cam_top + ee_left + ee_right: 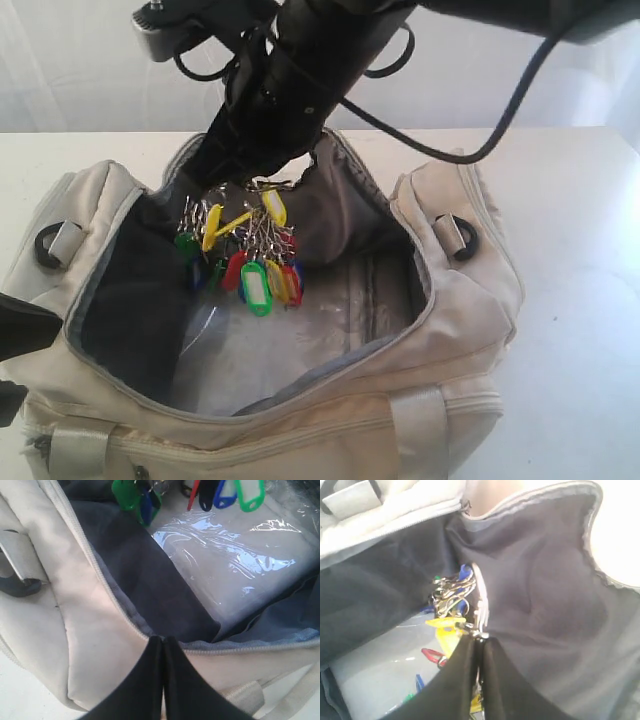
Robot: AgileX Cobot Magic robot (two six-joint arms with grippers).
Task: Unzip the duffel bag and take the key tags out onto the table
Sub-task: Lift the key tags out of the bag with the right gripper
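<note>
The cream duffel bag (450, 290) lies unzipped on the white table (585, 330), its dark lining showing. A bunch of coloured key tags (245, 255) hangs over the bag's inside from my right gripper (250, 178). In the right wrist view that gripper (479, 639) is shut on the metal ring of the key tags (451, 597). My left gripper (162, 640) is shut at the bag's near rim (75, 630), right on the zipper edge, with a pale sliver of fabric between its fingers. It shows as a dark shape at the bag's left end (15, 330).
A clear plastic sheet (300, 345) covers the bag's floor. Black D-rings sit at the left end (47, 245) and the right end (462, 240). A black cable (500, 115) loops from the right arm above the bag. Bare table lies to the right.
</note>
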